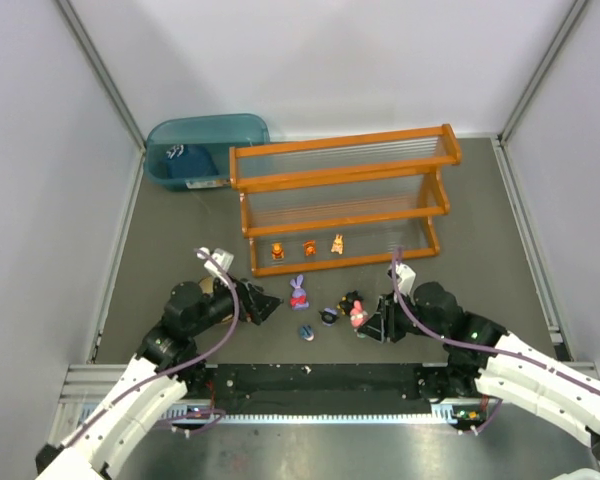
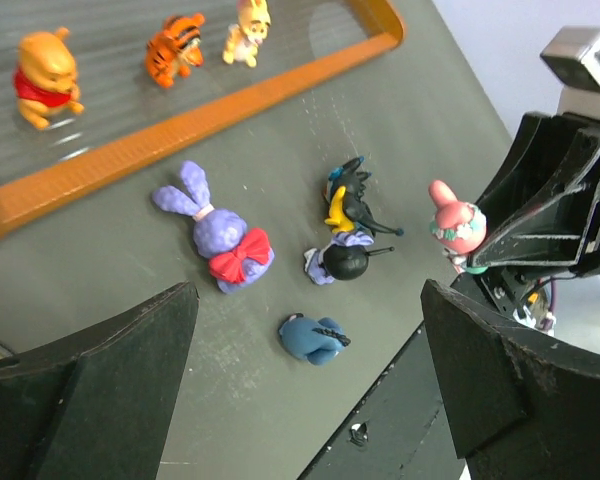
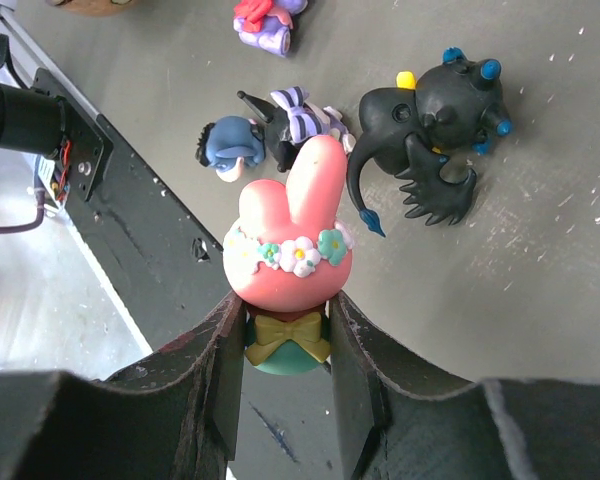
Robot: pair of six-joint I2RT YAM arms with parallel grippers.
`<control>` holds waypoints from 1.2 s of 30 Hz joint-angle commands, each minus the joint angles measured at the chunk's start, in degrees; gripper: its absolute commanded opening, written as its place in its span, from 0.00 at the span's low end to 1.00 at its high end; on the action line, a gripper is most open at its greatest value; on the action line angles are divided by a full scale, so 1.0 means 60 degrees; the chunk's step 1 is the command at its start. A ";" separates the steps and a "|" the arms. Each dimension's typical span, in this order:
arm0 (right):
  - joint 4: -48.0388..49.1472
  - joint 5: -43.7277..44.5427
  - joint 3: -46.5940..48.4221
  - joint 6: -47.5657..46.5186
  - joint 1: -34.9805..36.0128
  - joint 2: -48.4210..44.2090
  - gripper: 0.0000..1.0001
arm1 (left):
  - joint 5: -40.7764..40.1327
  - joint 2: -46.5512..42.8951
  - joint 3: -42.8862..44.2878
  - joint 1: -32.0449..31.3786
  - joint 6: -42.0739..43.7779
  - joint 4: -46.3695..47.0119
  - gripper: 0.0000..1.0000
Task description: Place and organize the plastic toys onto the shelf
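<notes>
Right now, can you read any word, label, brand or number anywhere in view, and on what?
No readable text anywhere.
Pale mark on the dark blue item in the teal bin: too small to read.
No lettering on the pink bunny in the right tool, nor on the shelf.

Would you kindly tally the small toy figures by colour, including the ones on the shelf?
Orange or tan figures, on the shelf: 3
Purple bunny: 1
Black figures: 2
Blue figure: 1
Pink bunny, held in the right end effector: 1
Total: 8
</notes>
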 commanded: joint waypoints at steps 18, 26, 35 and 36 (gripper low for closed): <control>0.1116 -0.0964 -0.0332 0.0019 0.0331 -0.0612 0.00 | -0.2873 0.1806 -0.0467 -0.4138 -0.1071 0.4719 0.98; 0.1307 -0.0906 -0.0289 -0.0010 0.0624 -0.0626 0.00 | -0.3607 0.3475 -0.0349 -0.5297 -0.1202 0.5934 0.98; 0.1482 -0.0993 -0.0494 0.0107 0.0639 -0.0641 0.00 | -0.3637 0.3932 -0.0204 -0.5606 -0.1261 0.6318 0.98; 0.1511 -0.0994 -0.0494 0.0136 0.0639 -0.0627 0.00 | -0.3622 0.3903 -0.0145 -0.5606 -0.1232 0.6200 0.98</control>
